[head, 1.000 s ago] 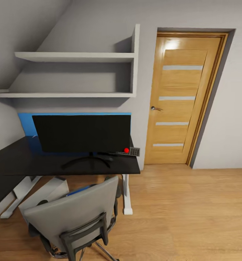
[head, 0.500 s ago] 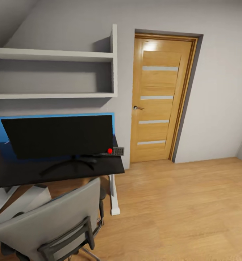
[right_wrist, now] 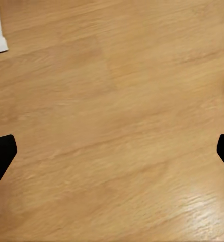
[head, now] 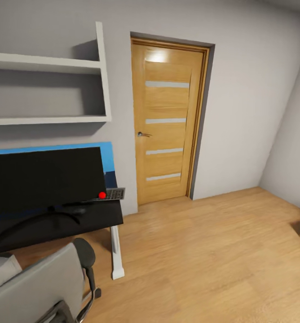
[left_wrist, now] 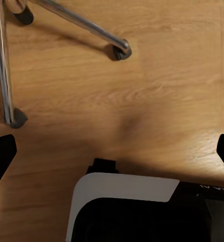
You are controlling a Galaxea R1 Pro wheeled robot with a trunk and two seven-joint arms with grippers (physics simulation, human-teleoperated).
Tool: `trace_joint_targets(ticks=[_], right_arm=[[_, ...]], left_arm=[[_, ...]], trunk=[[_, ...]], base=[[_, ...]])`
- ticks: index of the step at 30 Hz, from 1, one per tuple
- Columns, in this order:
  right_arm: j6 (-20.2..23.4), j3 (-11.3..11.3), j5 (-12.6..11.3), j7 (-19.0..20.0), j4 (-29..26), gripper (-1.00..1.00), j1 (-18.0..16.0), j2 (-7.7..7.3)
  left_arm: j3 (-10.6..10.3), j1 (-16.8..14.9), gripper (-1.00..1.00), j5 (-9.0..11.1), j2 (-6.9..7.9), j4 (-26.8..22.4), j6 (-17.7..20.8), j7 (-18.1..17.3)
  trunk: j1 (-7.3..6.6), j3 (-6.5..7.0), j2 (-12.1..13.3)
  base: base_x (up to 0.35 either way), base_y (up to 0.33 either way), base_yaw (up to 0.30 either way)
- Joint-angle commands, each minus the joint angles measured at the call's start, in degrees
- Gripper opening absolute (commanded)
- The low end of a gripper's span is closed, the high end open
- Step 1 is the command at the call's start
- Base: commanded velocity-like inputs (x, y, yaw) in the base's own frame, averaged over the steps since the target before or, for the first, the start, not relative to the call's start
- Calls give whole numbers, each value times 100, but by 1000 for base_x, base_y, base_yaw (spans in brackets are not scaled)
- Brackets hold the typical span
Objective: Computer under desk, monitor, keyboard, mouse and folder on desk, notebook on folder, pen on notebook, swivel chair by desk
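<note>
A bedroom corner seen from the robot's head. At far left, one swivel chair [head: 37,287] shows only its grey back and an armrest, just in front of one black desk [head: 78,220]. One dark monitor [head: 42,179] stands on the desk before a blue panel. One keyboard [head: 114,194] lies at the desk's right end, partly hidden behind the monitor, with a red marker dot on it. Two white wall shelves [head: 46,92] hang above. Further right stands one closed wooden door [head: 168,121], then bare wood floor [head: 204,251].

The left gripper [left_wrist: 112,151] has its fingertips spread wide over the floor, holding nothing; two chrome chair legs with castors pass under it. The right gripper [right_wrist: 112,151] is likewise spread wide and empty above bare boards.

Likely risks: the base sits close to the chair (its legs are right beneath the left arm), so a turn could knock it away from the desk. The keyboard lies near the desk's edge and could be swept off. The computer, mouse, folder, notebook and pen cannot be placed from here.
</note>
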Motion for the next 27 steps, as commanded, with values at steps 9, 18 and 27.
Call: trace_joint_targets(ticks=[9,18,27], right_arm=[[-17,-4,-6,-2,6,100,-5,2],[-17,-4,-6,-2,3,100,-5,2],[-17,-4,-6,-2,6,100,-5,3]], left_arm=[[-10,1,100,33,3,-5,-12,2],[-10,1,100,33,3,-5,-4,2],[-10,1,100,33,3,-5,1,2]], trunk=[[2,-6,-2],[2,-6,-2],[2,-6,-2]], base=[[293,-47,-294],[327,-77,-295],[328,-108,-297]])
